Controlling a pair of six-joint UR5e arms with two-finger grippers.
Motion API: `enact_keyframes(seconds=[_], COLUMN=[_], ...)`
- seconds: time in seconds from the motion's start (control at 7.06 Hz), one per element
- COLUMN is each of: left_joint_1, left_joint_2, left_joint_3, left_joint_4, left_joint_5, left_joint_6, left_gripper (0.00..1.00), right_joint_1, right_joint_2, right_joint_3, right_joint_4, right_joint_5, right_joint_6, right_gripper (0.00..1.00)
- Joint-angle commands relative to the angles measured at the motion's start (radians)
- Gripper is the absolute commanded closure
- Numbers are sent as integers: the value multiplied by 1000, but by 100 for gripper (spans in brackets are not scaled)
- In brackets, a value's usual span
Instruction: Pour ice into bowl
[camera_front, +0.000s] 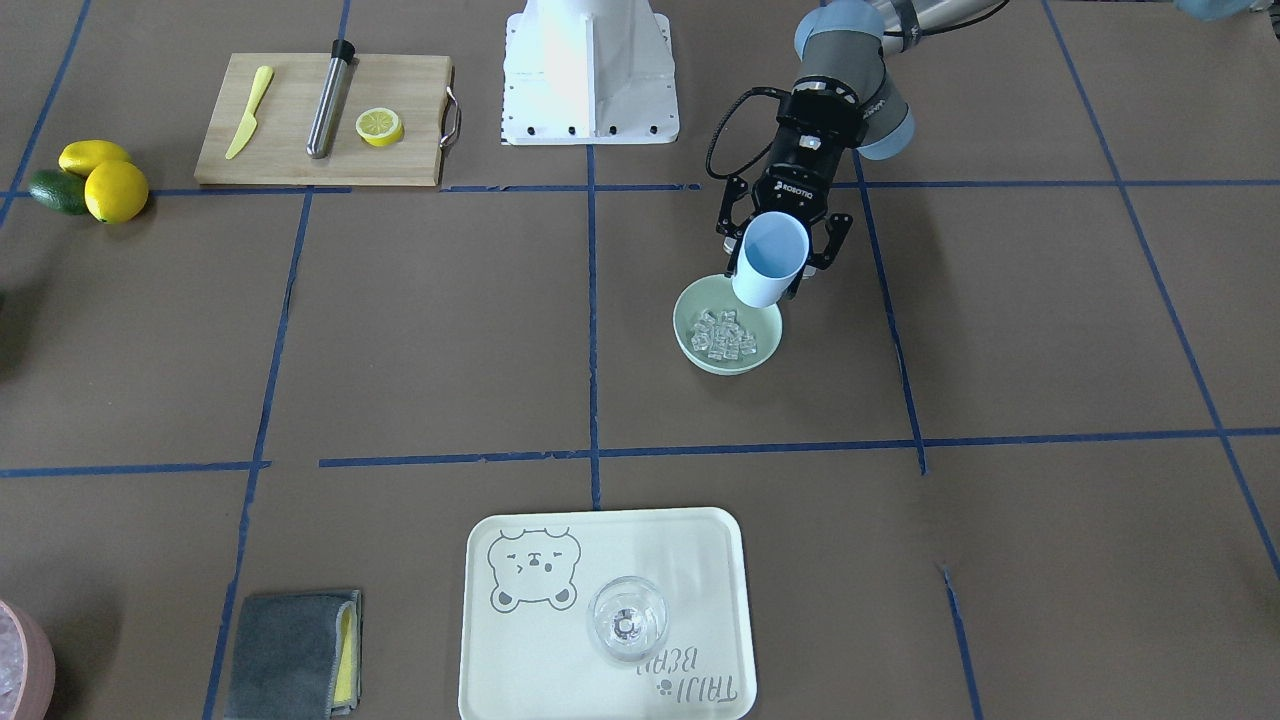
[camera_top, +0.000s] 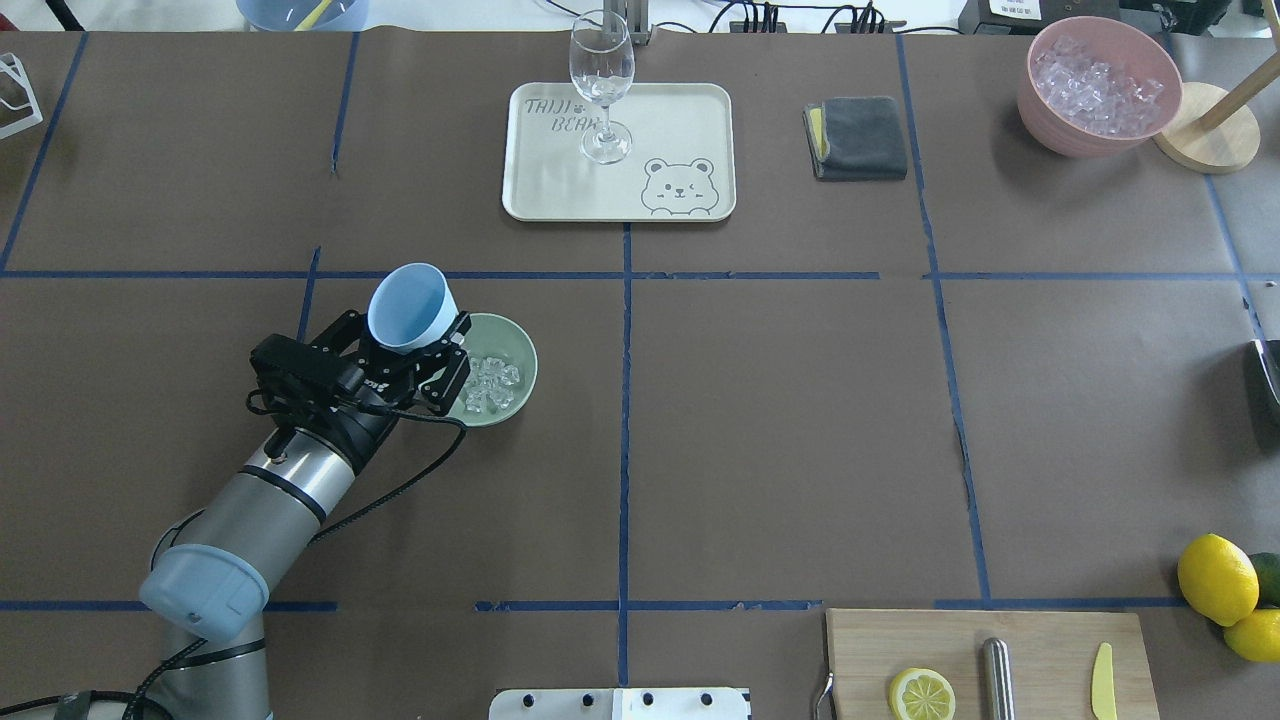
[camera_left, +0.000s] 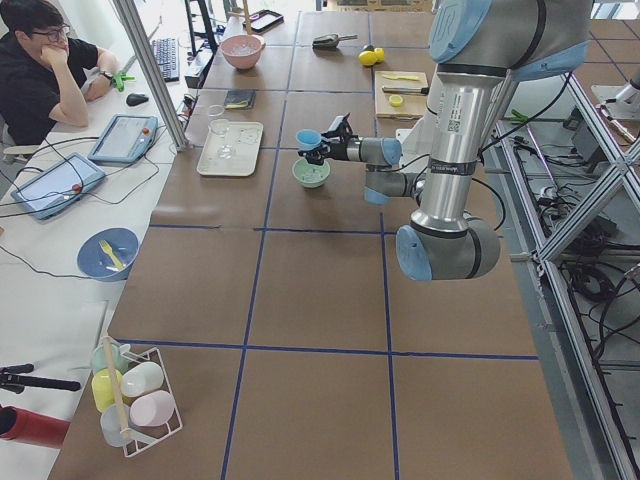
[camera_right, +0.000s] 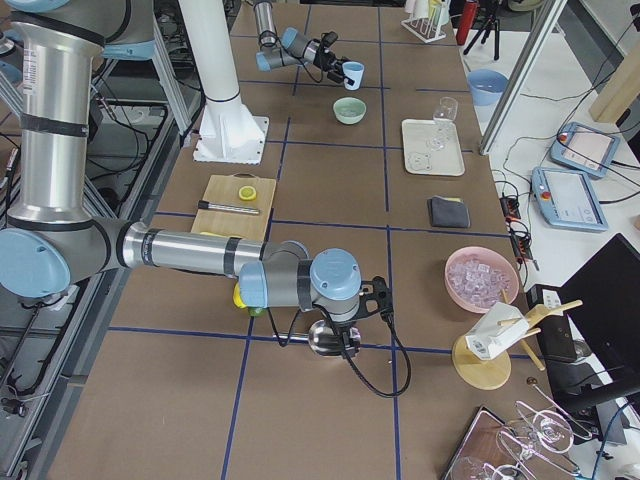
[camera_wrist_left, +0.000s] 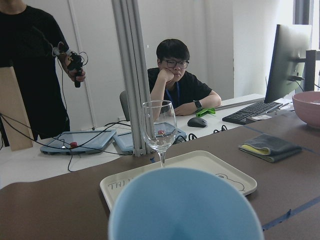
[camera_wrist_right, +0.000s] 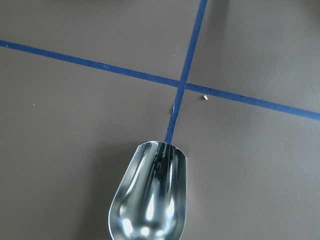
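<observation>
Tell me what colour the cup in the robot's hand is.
Pale blue. The cup shows best in the overhead exterior view.

The left arm (camera_top: 290, 480) is built of brushed silver tubes joined by dark grey housings, each closed with a round pale blue cap (camera_top: 200, 595). Its left claw (camera_front: 772, 262) is matte black, with two jointed fingers (camera_front: 833, 240) and white "ROBOTIQ" lettering (camera_front: 800, 188) on the body. A thin black cable (camera_front: 718, 132) loops out beside the wrist. The right arm (camera_right: 185, 250) has the same silver tubes and pale blue joints, with a black cable at its wrist too. The pedestal (camera_front: 590, 80) is white, with a row of small dark dots along its foot.
</observation>
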Motion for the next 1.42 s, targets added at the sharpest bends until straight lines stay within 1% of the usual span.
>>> enact_keyframes(seconds=[0.0,0.14,0.28,0.43,0.57,0.71,0.85,1.13,1.28], left_joint_1=[-42,-73,-105,-137,-149,-150,-150,-146,-143], left_joint_2=[114,208,279,347,390,409,410,398,392], left_joint_3=[-1,-1,-1,4,22,74,173,254,278], left_joint_4=[-1,-1,-7,-67,-85,-120,-201,-225,-224], left_joint_5=[-1,-3,-3,-3,-3,1,8,66,73], left_joint_6=[-152,-243,-253,-273,-318,-374,-392,-393,-391], left_gripper=[100,100,100,100,100,100,100,100,100], right_joint_1=[2,2,2,2,3,3,3,6,5], right_joint_2=[0,2,3,3,5,7,7,13,14], right_joint_3=[0,0,0,0,0,2,2,2,2], right_joint_4=[0,0,0,0,0,0,0,0,0], right_joint_5=[0,-1,0,0,0,0,0,-1,-1], right_joint_6=[0,2,2,2,2,2,2,2,0], right_gripper=[0,0,0,0,0,0,0,0,0])
